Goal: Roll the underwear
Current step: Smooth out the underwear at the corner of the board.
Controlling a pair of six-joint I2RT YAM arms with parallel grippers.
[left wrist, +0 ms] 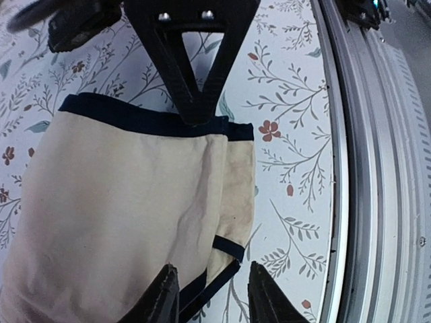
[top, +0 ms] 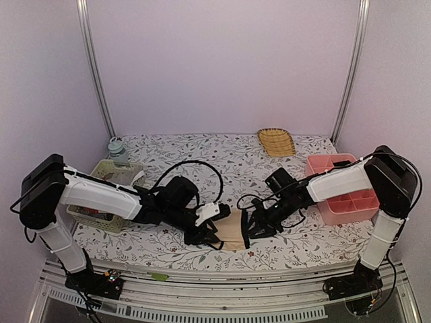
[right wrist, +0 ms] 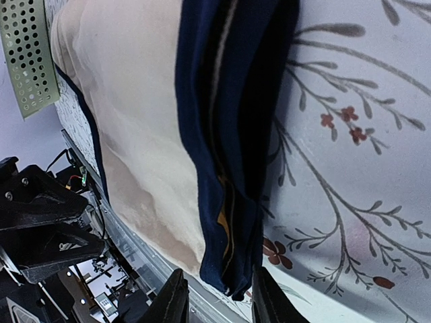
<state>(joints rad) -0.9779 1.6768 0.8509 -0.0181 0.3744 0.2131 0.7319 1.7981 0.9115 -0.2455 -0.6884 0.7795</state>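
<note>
Mostly the beige underwear (top: 232, 232) draws the eye; it is soft matte cloth with dark edging, lying flat near the front edge of the tabletop (top: 188, 151), between the two arms; one side is folded over, so a second layer shows along its edge in the left wrist view. The left fingers (left wrist: 165, 296) stand apart, with a thin dark leg band lying between them and a small gap beside it. The right fingers (right wrist: 176, 299) are also apart; a thick folded strip of the dark edging reaches down between them, not squeezed. The tabletop carries a smooth white cover printed with grey-green twigs and small red flowers; a ribbed metal rail (left wrist: 377, 168) runs along its near edge. At the left stands a pale green perforated plastic basket (top: 114, 171); at the right a pink plastic tray (top: 350, 202) with square compartments; at the back a small yellow woven dish (top: 276, 141). Plain lilac walls close the space.
</note>
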